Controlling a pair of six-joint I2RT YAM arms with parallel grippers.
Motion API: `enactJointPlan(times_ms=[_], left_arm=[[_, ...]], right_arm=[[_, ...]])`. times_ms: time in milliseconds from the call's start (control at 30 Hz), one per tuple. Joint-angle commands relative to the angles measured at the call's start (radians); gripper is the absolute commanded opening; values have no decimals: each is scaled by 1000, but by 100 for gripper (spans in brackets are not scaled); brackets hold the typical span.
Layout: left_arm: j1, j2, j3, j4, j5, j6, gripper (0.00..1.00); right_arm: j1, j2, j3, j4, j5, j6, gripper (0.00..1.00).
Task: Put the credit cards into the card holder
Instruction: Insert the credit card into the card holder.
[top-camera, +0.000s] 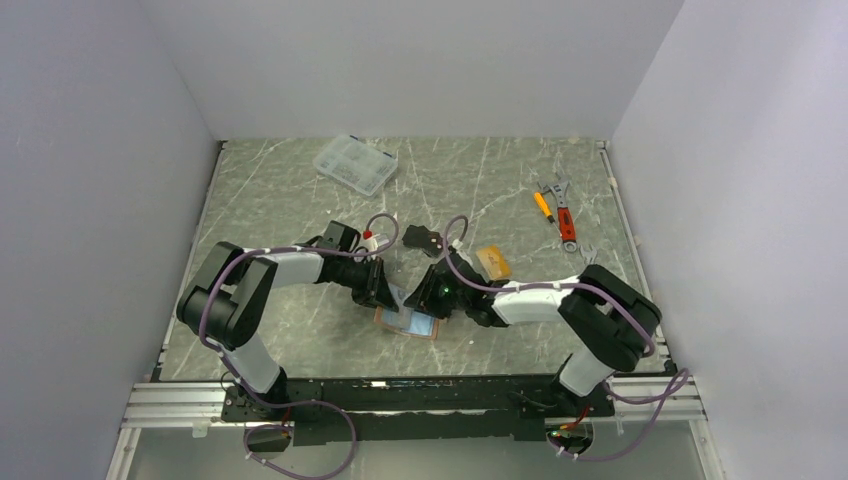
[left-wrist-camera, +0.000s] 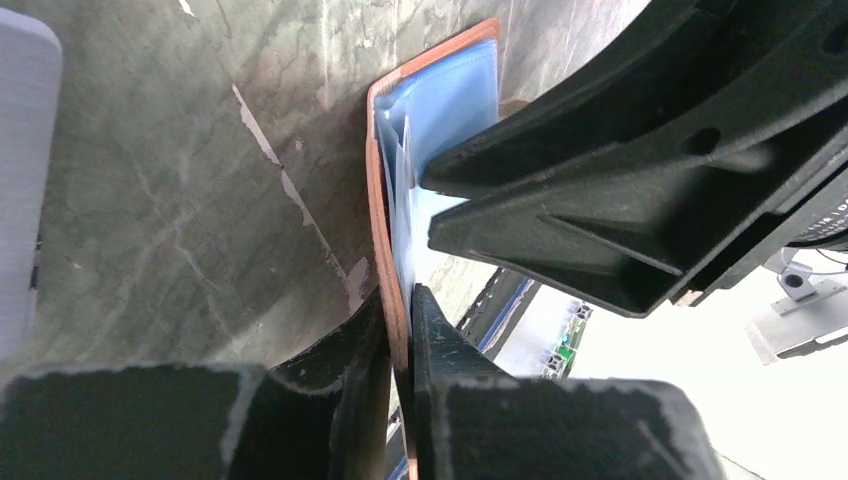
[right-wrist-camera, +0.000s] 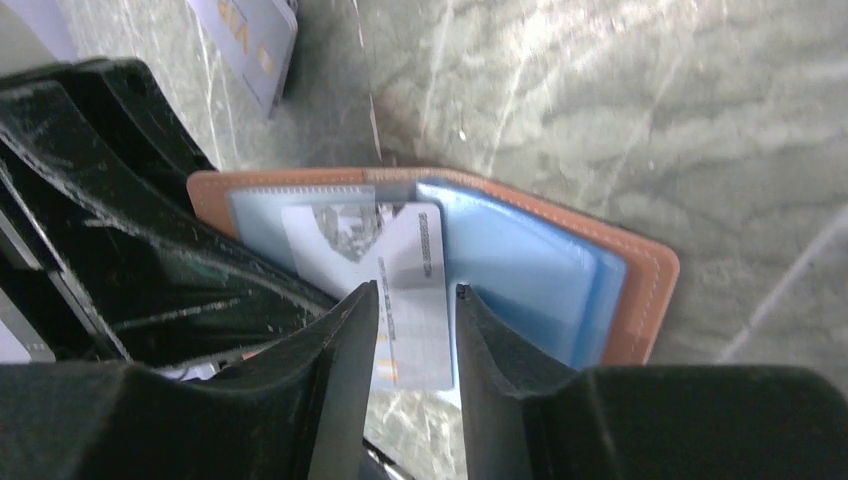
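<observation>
1. Right wrist view: right gripper (right-wrist-camera: 415, 305) part-open, gripping nothing; silver card (right-wrist-camera: 405, 250) lies between its fingers, partly in the card holder (right-wrist-camera: 640, 280).
2. Left gripper (left-wrist-camera: 400, 325) pinches the holder's cover.
3. Judgement: nudge the card in squarely.

Silver-grey card (right-wrist-camera: 402, 275) over open card holder (right-wrist-camera: 645, 285)

card holder (top-camera: 410, 325) largely covered, silver-grey card (right-wrist-camera: 410, 260) partly hidden
</observation>
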Motion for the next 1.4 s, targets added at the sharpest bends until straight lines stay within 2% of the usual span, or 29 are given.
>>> enactJointPlan(times_ms=[0, 133, 233, 333, 400, 500, 633, 800, 900, 1033, 1200, 1367], left_arm=[[-10, 0, 41, -2, 19, 19, 13], [-11, 2, 53, -36, -19, 43, 10], [-11, 3, 50, -34, -20, 39, 10], [-10, 6, 44, -21, -20, 33, 11], [-11, 6, 35, -3, -10, 25, 12], [-11, 7, 37, 2, -16, 27, 14], [-6, 4, 51, -25, -27, 61, 23], [30, 6, 91, -95, -36, 122, 38], [55, 16, 138, -171, -34, 188, 40], [56, 43, 182, -296, -76, 315, 39], [53, 53, 178, -320, -98, 380, 28], [52, 35, 169, -327, -83, 385, 29]], right_arm=[[6, -104, -21, -158, 37, -39, 39], [-3, -195, -37, -219, 79, -37, 38], [-4, -239, -48, -224, 90, -40, 16], [-4, -223, -43, -172, 54, -55, 8], [-3, -184, -26, -107, 21, -75, 8], [-4, -105, 27, -107, -21, -99, 6], [-4, -21, 42, -124, -49, -107, 2], [-4, -30, -4, -215, 8, -99, 0], [-5, -65, -41, -263, 53, -87, 0], [-7, -113, -64, -326, 103, -87, 0], [-8, -154, -71, -368, 137, -87, 0], [-7, -159, -11, -368, 122, -121, 0]])
